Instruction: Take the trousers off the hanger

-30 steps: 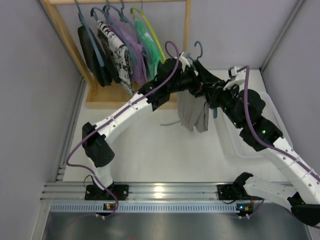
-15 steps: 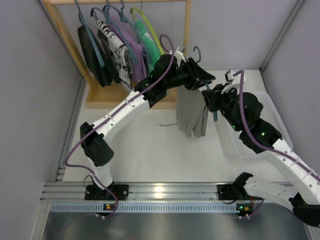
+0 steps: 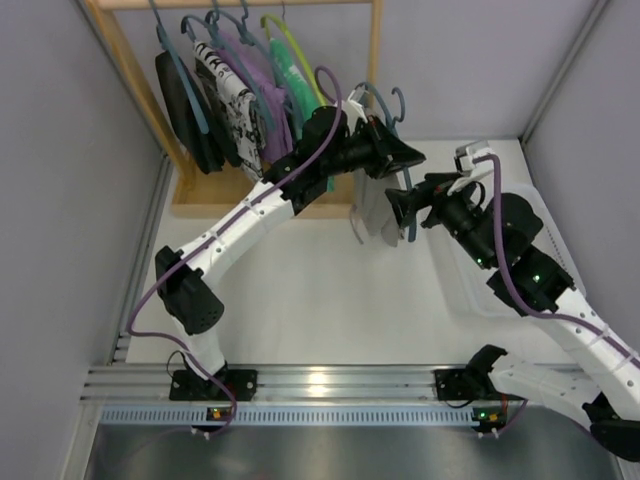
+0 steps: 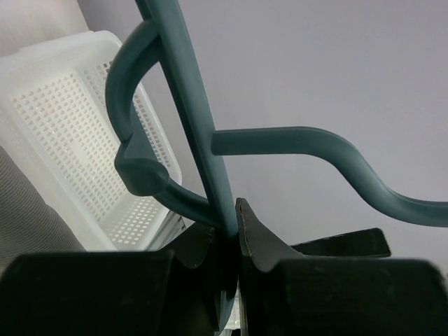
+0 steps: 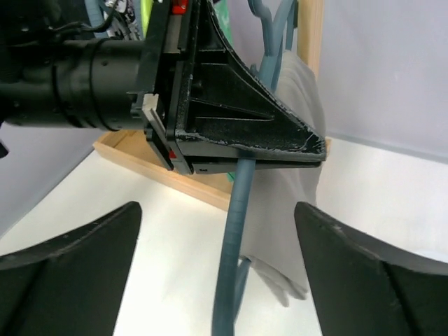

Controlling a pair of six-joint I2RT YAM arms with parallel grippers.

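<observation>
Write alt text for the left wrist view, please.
The left gripper is clamped on the straight bar of a teal hanger, whose curved arms loop across the frame. Behind it sit a white perforated basket and a plain grey wall; grey trousers edge the lower left.

Place: robot laboratory cell, fitted out for garment-handling trials.
Enclosure: plain pale grey partition walls (image 3: 60, 200) closing in the left, far and right edges of a bare white tabletop (image 3: 300, 300).
Mounting: silver slotted aluminium rail (image 3: 330, 383) along the near edge, carrying the bases of two white-and-black jointed robot arms (image 3: 230, 235).
Wiring: exposed purple cables (image 3: 132, 325) looped loosely along both arms.
Props: light unpainted wooden garment rack (image 3: 375, 50) at the far left corner, hung with coloured plastic hangers and clothes (image 3: 235, 100); white perforated plastic basket (image 4: 63, 133) by the right edge.
</observation>
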